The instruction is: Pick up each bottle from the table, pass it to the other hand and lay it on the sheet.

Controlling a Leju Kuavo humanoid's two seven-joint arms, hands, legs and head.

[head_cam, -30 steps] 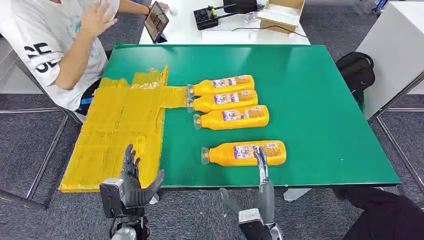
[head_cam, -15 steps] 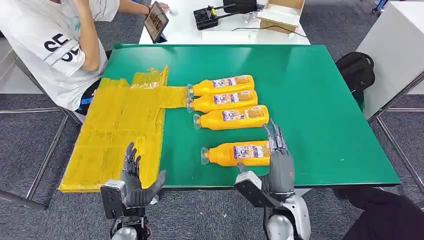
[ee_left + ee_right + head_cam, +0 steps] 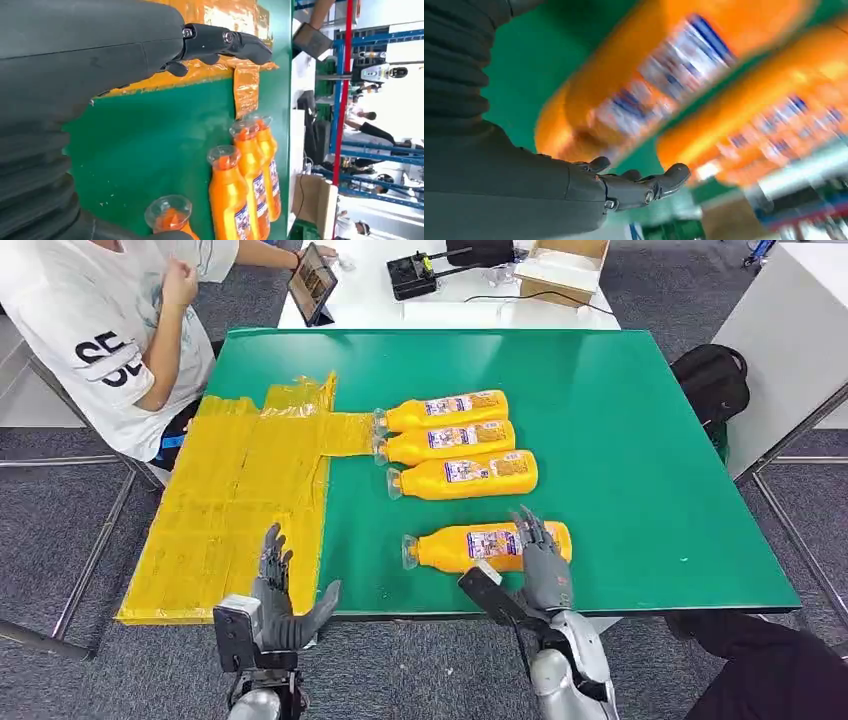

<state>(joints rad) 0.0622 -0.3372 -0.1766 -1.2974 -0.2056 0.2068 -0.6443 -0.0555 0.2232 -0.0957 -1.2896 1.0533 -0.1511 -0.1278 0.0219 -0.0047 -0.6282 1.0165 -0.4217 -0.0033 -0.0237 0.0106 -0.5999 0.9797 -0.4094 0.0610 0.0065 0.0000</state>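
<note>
the right hand [image 3: 545,565] is settling lower over the nearest bottle [image 3: 470,546] at lower centre of the counter [image 3: 650,470], fingers [image 3: 530,532] spread and gripping nothing yet, while the left hand [image 3: 278,605] is waiting open beside the sheet [image 3: 240,500].

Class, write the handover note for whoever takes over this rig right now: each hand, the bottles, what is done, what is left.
Right hand: open, over the base end of the nearest bottle, no grip yet.
Left hand: open, empty, at the table's near edge by the yellow sheet.
Three other bottles lie side by side further back on the green table.
Done: nothing on the sheet.
Left: all four bottles.
</note>
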